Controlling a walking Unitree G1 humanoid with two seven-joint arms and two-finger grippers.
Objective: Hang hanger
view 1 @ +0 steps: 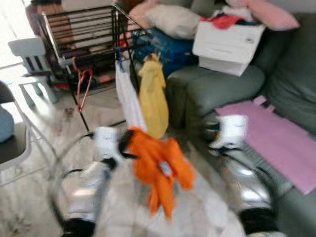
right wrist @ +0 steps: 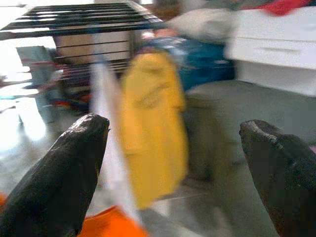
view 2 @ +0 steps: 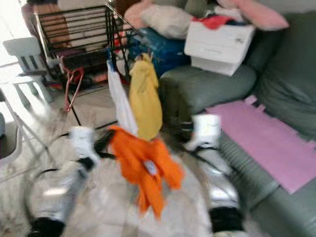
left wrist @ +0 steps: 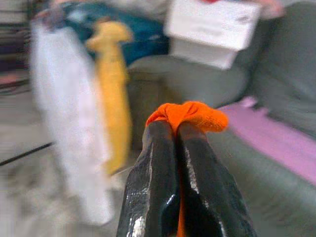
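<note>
My left gripper (left wrist: 170,129) is shut on an orange garment (view 1: 160,170) that droops in front of me, between my two arms. Whether a hanger is inside the cloth I cannot tell in the blur. My right gripper (right wrist: 177,133) is open with nothing between its fingers, held to the right of the orange garment near the sofa. Ahead stands a black wire drying rack (view 1: 79,29). A yellow garment (view 1: 153,98) and a white garment (view 1: 129,96) hang from its near corner. A red hanger (view 1: 84,86) hangs on the rack's left side.
A grey-green sofa (view 1: 217,84) fills the right side, with a pink mat (view 1: 276,138), a white box (view 1: 227,42) and cushions on it. A small white chair (view 1: 32,59) and a folding chair (view 1: 12,143) stand at the left. Pale floor lies between them.
</note>
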